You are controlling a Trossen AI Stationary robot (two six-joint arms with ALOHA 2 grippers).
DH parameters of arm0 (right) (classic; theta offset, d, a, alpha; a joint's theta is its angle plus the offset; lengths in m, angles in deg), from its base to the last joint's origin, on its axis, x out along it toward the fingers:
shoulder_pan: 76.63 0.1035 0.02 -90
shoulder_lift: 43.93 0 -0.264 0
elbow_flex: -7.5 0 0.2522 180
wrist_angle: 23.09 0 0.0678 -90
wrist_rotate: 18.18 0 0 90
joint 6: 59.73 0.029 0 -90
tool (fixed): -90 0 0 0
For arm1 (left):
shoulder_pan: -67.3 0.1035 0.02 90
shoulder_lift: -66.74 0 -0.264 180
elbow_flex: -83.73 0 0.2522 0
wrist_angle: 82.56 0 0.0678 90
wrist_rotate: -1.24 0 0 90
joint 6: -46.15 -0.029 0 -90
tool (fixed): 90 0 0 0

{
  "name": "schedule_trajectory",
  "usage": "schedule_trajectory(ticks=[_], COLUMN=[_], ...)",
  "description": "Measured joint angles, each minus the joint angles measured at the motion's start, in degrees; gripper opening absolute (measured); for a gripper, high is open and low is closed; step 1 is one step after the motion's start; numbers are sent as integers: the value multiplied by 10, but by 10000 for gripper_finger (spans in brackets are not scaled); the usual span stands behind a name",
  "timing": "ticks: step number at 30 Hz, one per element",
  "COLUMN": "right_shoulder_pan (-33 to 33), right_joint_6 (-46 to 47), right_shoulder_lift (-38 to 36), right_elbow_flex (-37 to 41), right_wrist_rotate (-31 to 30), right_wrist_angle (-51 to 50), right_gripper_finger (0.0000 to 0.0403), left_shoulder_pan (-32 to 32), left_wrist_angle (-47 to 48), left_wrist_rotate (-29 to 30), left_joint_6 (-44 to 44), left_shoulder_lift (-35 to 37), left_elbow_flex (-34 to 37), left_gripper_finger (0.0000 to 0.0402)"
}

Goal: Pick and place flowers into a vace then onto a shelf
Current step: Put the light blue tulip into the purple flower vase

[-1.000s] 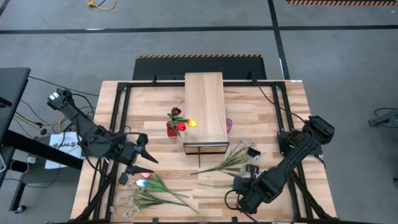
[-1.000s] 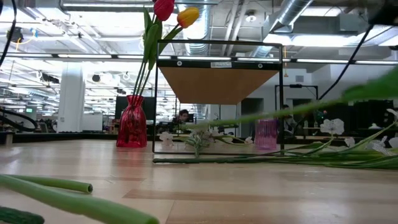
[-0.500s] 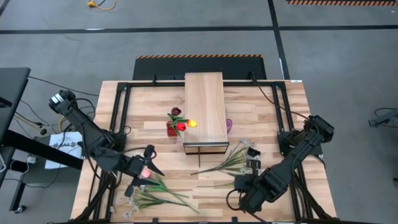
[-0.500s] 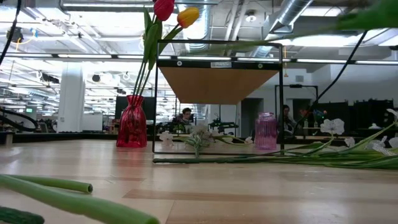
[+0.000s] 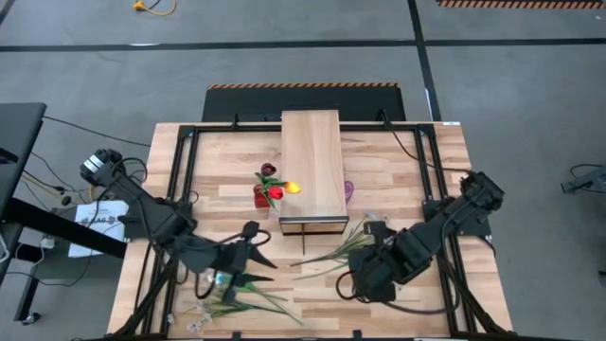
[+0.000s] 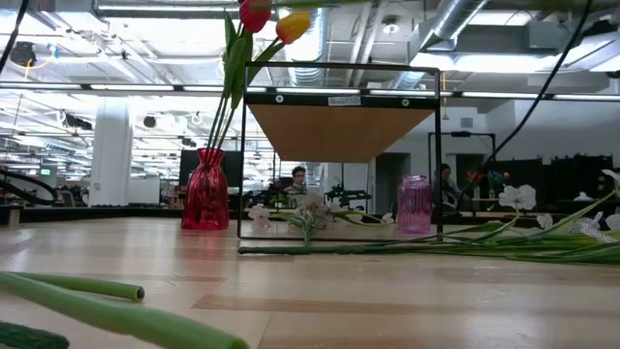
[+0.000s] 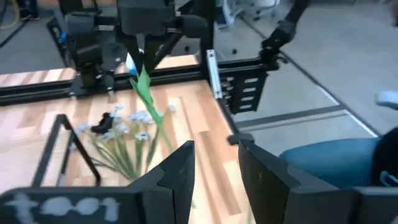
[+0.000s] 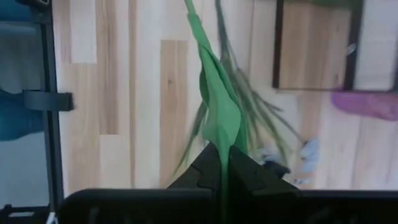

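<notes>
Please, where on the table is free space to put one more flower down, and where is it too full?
Free: the bare boards between the left frame rail and the red vase, and the patch right of the shelf, past the pink vase. Crowded: the front edge, where the loose flowers, the left gripper and the right gripper sit.

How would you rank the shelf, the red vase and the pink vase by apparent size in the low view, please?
1. Shelf, largest.
2. Red vase.
3. Pink vase, smallest, though it may stand farther from the camera.

wood table (image 5: pixel 407 161) — shelf (image 5: pixel 312 166), red vase (image 6: pixel 204 191), pink vase (image 6: pixel 414 205), loose flowers (image 5: pixel 237 298).
</notes>
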Motion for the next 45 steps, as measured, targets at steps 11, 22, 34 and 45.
schedule_trajectory(ticks=[11,22,34,45], right_shoulder_pan=[-24,-27,-51,-50], right_joint_6=[-86,-113,-138,-151], right_shoulder_lift=[0,0,0,0], right_elbow_flex=[-63,-75,-75,-75], right_wrist_rotate=[0,0,0,-19], right_wrist_angle=[-17,-19,-14,-9], right_gripper_finger=[0,0,0,0], left_shoulder_pan=[81,140,168,170], left_wrist_angle=[25,-10,-49,-36], left_wrist_rotate=[-97,-192,-277,-280], left_joint_6=[7,26,35,44], left_shoulder_lift=[-82,-114,-169,-179], left_elbow_flex=[-76,-78,-77,-74], left_gripper_finger=[157,179,179,179])
